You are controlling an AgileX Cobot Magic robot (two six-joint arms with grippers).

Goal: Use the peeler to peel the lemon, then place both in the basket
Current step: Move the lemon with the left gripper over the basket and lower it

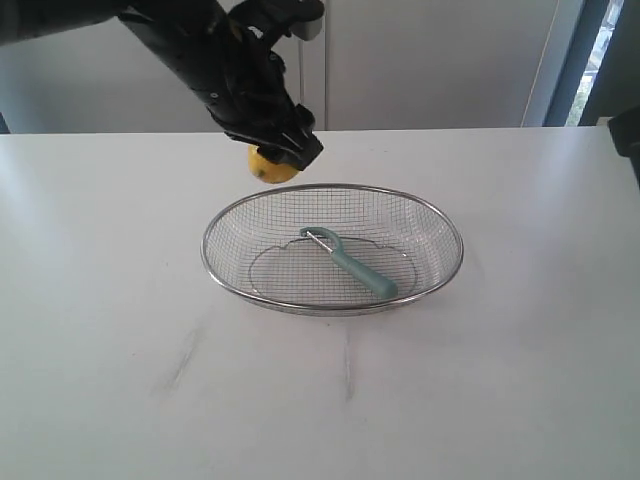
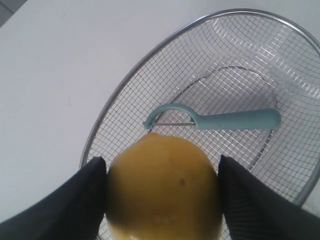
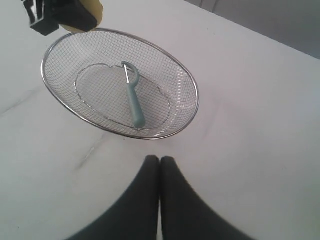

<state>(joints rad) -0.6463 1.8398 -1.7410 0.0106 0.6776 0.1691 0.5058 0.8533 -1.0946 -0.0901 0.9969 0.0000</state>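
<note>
My left gripper [image 1: 275, 150] is shut on the yellow lemon [image 1: 271, 167], holding it in the air just over the far left rim of the wire basket [image 1: 232, 215]. In the left wrist view the lemon [image 2: 164, 187] fills the space between both black fingers [image 2: 85, 200], with the basket [image 2: 125, 90] below. The teal peeler [image 1: 350, 264] lies inside the basket, its blade end toward the lemon; the peeler [image 2: 220, 120] also shows in the left wrist view. My right gripper [image 3: 160, 161] is shut and empty, above bare table beside the basket [image 3: 192, 90], where the peeler [image 3: 133, 100] lies.
The basket stands on a white table [image 1: 110, 300] with faint grey streaks [image 1: 180, 360] in front of it. A wall and a window frame [image 1: 560, 60] rise behind the table's far edge. A dark part of the right arm [image 1: 625, 135] shows at the right border.
</note>
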